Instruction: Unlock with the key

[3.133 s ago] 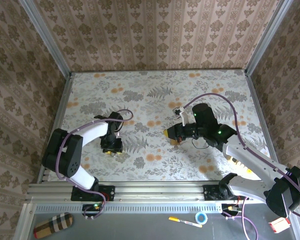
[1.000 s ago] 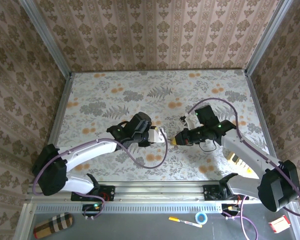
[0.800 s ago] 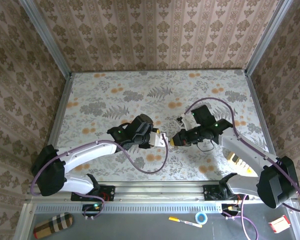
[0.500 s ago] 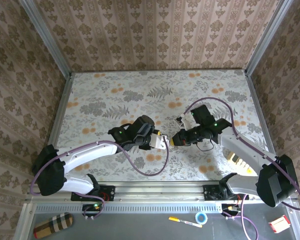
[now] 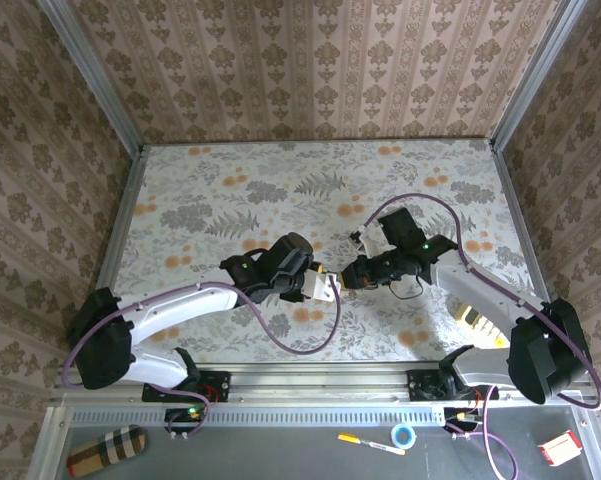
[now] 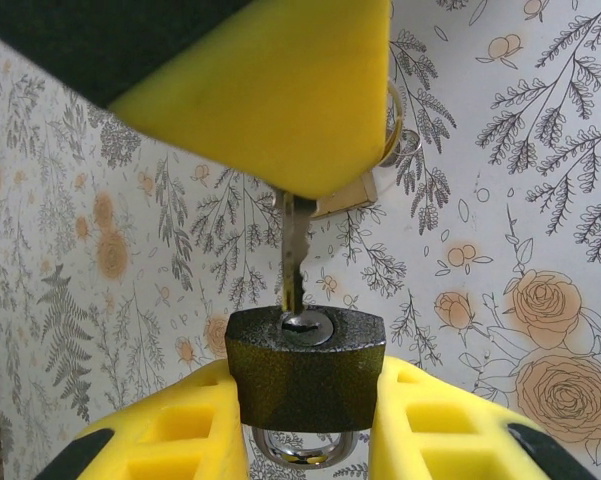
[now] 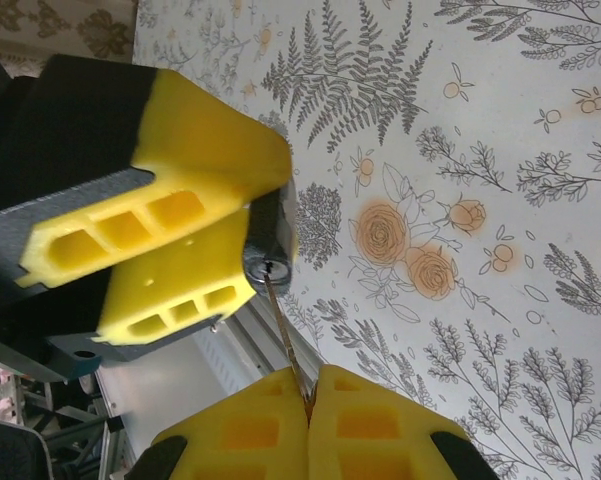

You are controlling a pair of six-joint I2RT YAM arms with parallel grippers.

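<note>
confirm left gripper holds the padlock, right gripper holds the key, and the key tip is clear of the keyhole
Not clear: the key tip sits in the keyhole, as the left wrist view shows. Correct: left gripper on padlock, right gripper on key.

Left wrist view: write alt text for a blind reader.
A silver key sits in the keyhole of a dark speckled metal padlock, gripped below by the left arm's yellow fingers. The right arm's yellow fingers hold the key from above, over a floral tablecloth.
</note>
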